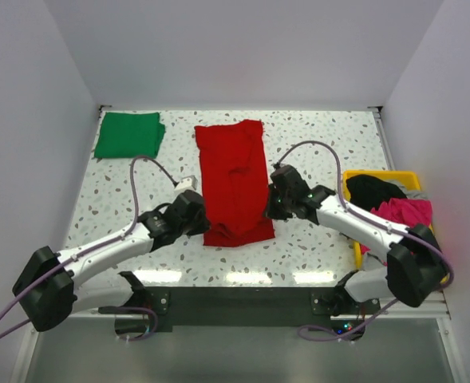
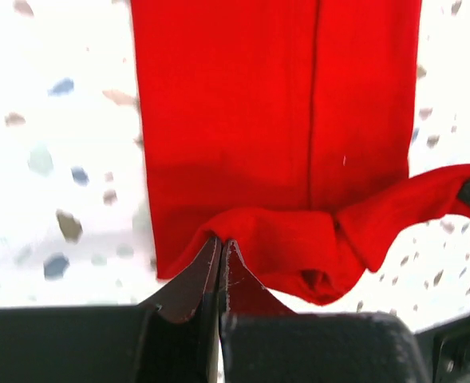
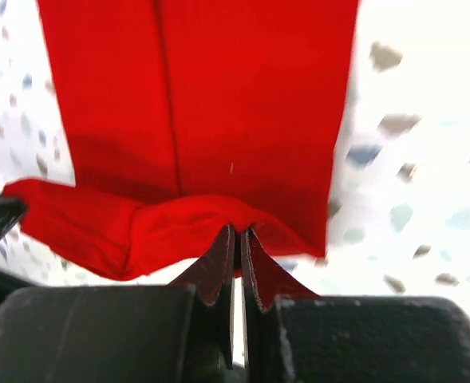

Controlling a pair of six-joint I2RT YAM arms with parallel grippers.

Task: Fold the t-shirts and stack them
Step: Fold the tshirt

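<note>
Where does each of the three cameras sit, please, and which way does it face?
Top external: above and behind the arms, looking down on the table; both arms show, left gripper and right gripper at the red t-shirt.
Left wrist: on the left arm, looking past its shut fingers along the red t-shirt.
Right wrist: likewise on the right arm, own shut fingers showing.
Shared: both wrist views show the same pinched hem.
</note>
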